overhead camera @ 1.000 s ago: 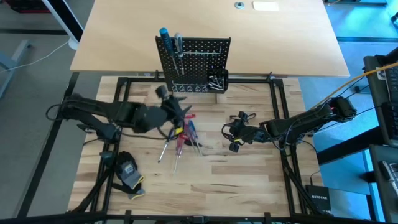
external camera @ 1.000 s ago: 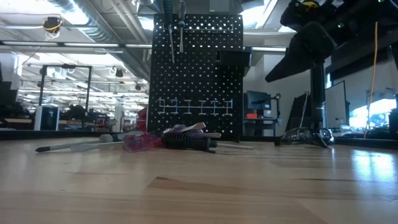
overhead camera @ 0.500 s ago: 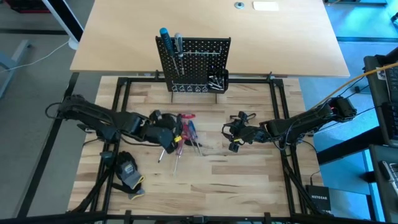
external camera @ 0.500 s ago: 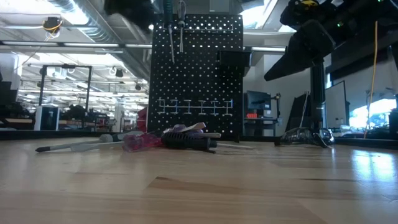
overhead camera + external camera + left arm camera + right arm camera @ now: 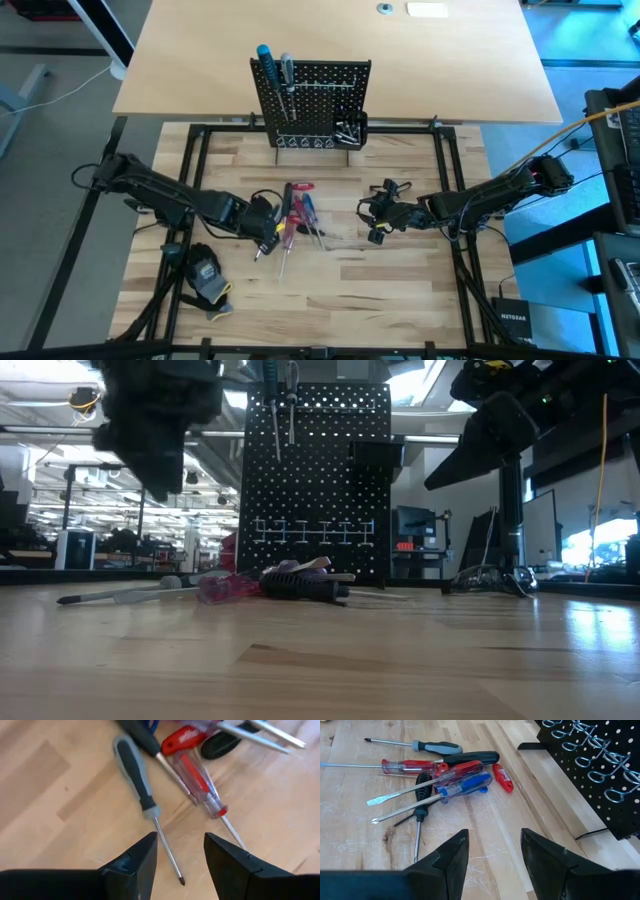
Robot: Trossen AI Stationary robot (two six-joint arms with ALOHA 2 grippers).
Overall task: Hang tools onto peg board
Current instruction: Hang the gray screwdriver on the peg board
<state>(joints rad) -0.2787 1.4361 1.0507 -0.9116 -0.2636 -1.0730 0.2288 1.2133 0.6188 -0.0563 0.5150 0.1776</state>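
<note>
Several loose tools (image 5: 297,212) lie in a pile on the wooden table in front of the peg board (image 5: 312,100). They are screwdrivers with red, blue, grey and black handles (image 5: 445,775). Two screwdrivers (image 5: 273,68) hang at the peg board's top left. My left gripper (image 5: 180,855) is open and points steeply down over the pile's left side. The shaft tip of the grey-and-black screwdriver (image 5: 134,775) shows between its fingers, untouched. In the low view it hangs above the table (image 5: 150,430). My right gripper (image 5: 492,851) is open and waits to the right of the pile (image 5: 378,215).
A black-and-yellow glove (image 5: 205,278) lies near the table's front left. A row of wire hooks (image 5: 590,765) and a small black bin (image 5: 350,128) sit on the peg board's lower part. Bare wood lies between the pile and the near edge (image 5: 330,290).
My left gripper has come down from beside the peg board toward the tool pile and a little toward the near edge. It has rolled and tipped to point steeply down. In the low view it has dropped into the picture from above. The tools have not moved.
</note>
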